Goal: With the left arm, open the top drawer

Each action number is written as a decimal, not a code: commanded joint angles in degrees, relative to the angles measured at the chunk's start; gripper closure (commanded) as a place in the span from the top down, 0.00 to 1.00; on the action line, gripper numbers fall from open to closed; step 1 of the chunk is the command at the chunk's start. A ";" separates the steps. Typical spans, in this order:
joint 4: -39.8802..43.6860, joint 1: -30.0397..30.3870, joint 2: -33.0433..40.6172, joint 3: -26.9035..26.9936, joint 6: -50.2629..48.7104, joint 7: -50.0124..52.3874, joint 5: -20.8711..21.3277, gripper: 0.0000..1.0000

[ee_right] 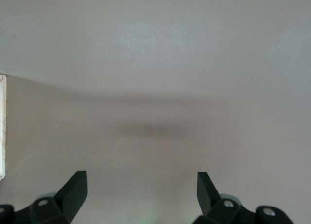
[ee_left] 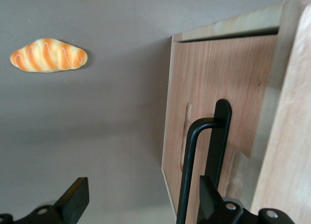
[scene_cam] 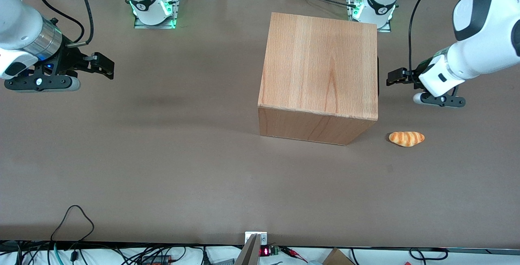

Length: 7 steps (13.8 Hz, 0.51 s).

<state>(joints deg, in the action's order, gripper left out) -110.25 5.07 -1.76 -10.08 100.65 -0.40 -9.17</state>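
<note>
On the brown table [scene_cam: 162, 155] you have the light-wood box cabinet [scene_cam: 321, 66]; its top drawer [ee_left: 218, 102] sits closed, and the left arm's black gripper [ee_left: 141, 197] is spread wide just before the drawer's slim black bar handle [ee_left: 194, 156]. A striped orange bread roll [scene_cam: 406, 138] lies near the cabinet.

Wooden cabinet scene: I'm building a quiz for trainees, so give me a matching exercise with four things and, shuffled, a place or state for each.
Things:
1. left arm's gripper
2. bread roll
3. black bar handle
4. cabinet

Places or states:
A. on the drawer front
B. lying on the table, nearer the front camera than the gripper
C. open, in front of the drawer
D. standing on the table, plain wood top

Pairs: 1-C, 2-B, 3-A, 4-D
</note>
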 commanded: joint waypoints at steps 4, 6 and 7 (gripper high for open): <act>-4.98 0.29 2.02 -1.17 3.23 -0.21 -3.04 1.00; -5.50 0.29 1.94 -1.17 3.41 -0.82 -3.13 1.00; -5.94 0.29 1.94 -1.17 3.93 -1.00 -3.39 1.00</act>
<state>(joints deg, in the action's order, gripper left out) -113.91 5.07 -1.68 -11.09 103.20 -0.43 -10.51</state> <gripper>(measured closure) 0.000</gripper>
